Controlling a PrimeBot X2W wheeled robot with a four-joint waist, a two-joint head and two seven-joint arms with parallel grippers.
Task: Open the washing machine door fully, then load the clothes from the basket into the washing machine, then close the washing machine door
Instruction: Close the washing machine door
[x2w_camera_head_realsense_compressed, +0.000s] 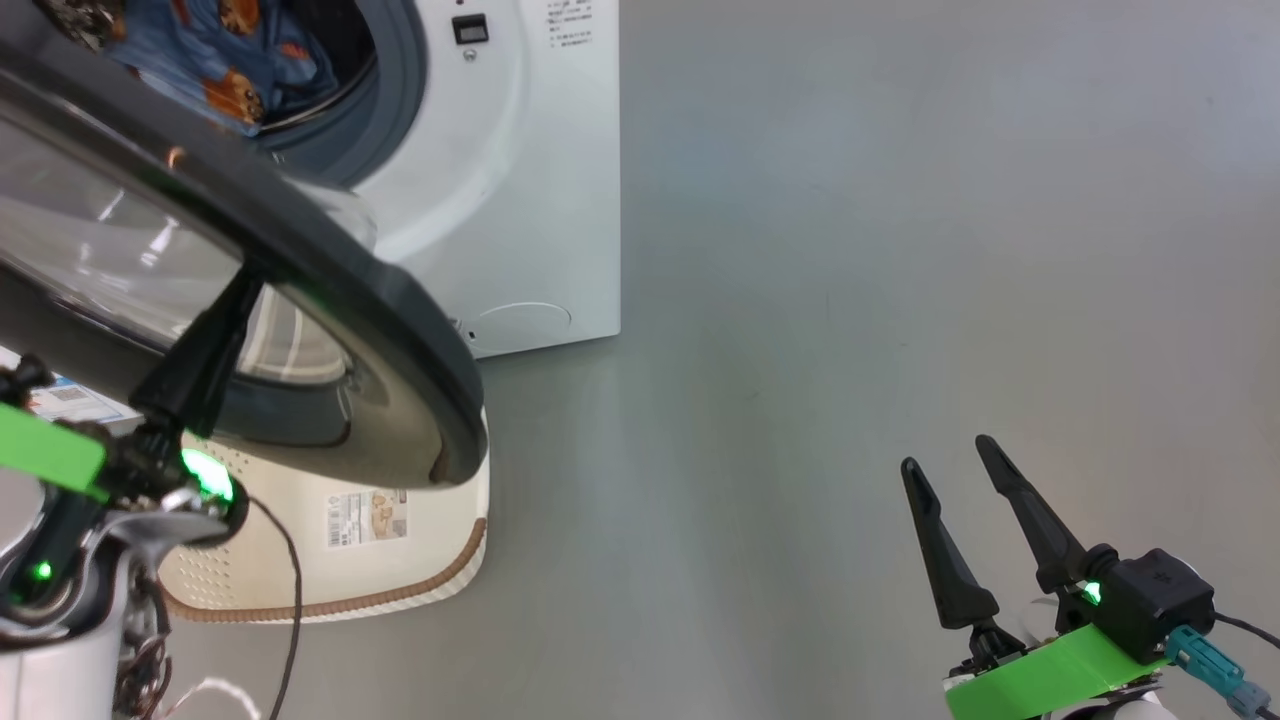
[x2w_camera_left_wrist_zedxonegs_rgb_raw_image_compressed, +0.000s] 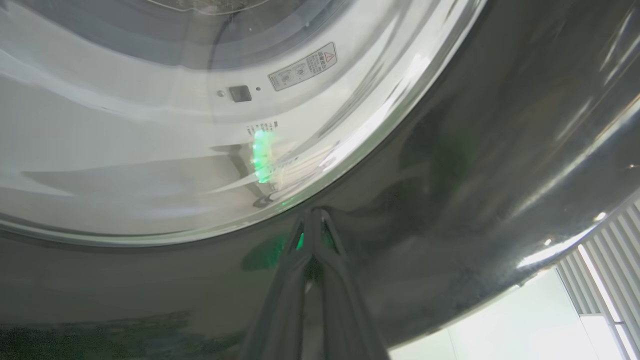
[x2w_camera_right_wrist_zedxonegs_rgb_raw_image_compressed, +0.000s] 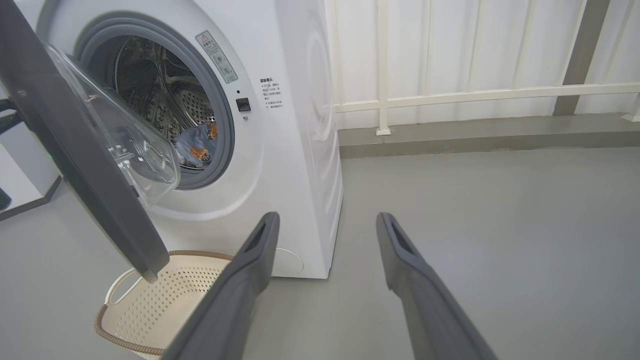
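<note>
**Door-closing push, left gripper on the rim**

The washing machine door (x2w_camera_head_realsense_compressed: 400, 340) is part open and swung out over the basket (x2w_camera_head_realsense_compressed: 440, 540), running from 10 o'clock toward the middle of the head view. The left gripper (x2w_camera_head_realsense_compressed: 240, 295) has its fingers pinched together with nothing between them. Their tips touch the door's outer black rim just by the glass. Seen from that gripper, the door sits dead ahead at 12 o'clock.

The clothes (x2w_camera_head_realsense_compressed: 215, 60) lie inside the washing machine (x2w_camera_head_realsense_compressed: 540, 200) at 11 o'clock. The part of the basket in view looks empty, so I judge loading done and closing the door the step in hand.

To do it well, push flat and steady through the rim, not the glass. Follow the hinge arc so the tips don't skid on the gloss, and keep the cloth clear of the opening. Finish firmly so the latch catches.

The right gripper (x2w_camera_head_realsense_compressed: 945, 452) is spread wide and idle at 4 o'clock, well apart from the door.
</note>
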